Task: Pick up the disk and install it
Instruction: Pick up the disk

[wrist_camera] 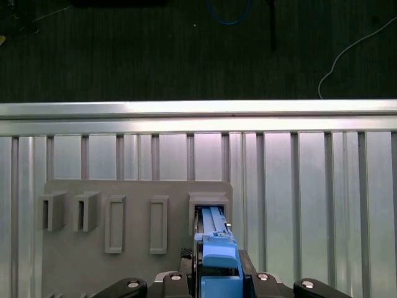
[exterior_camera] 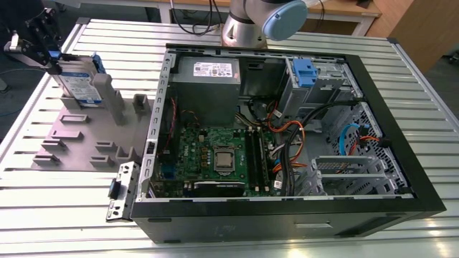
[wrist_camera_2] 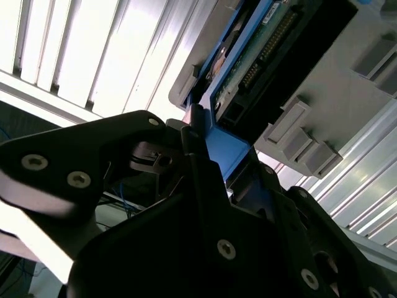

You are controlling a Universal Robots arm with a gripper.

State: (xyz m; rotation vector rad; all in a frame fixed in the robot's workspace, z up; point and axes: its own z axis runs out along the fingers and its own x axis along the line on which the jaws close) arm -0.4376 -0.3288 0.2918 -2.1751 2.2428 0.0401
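A big metal table [exterior_camera: 401, 70] with long ridges holds everything. An open black computer case [exterior_camera: 287, 220] lies on it, toward the exterior view's right, and inside are a green board [exterior_camera: 215, 156] and many wires. A grey box [exterior_camera: 208, 72] with a white sticker sits at the far end of the case. On the exterior view's left, just beside the case, lies a flat grey tray [exterior_camera: 86, 140] with little slots. The robot arm [exterior_camera: 265, 21] stands at the far side of the table. The disk [exterior_camera: 77, 83] stands upright in a slot at the far left corner of the tray. Its blue frame [wrist_camera: 218, 254] shows in both wrist views. The black gripper [exterior_camera: 51, 62] is clamped on the top end of the disk, with one finger on each side of the blue frame [wrist_camera_2: 226, 152]. The disk's lower end sits in the tray slot in the first wrist view.
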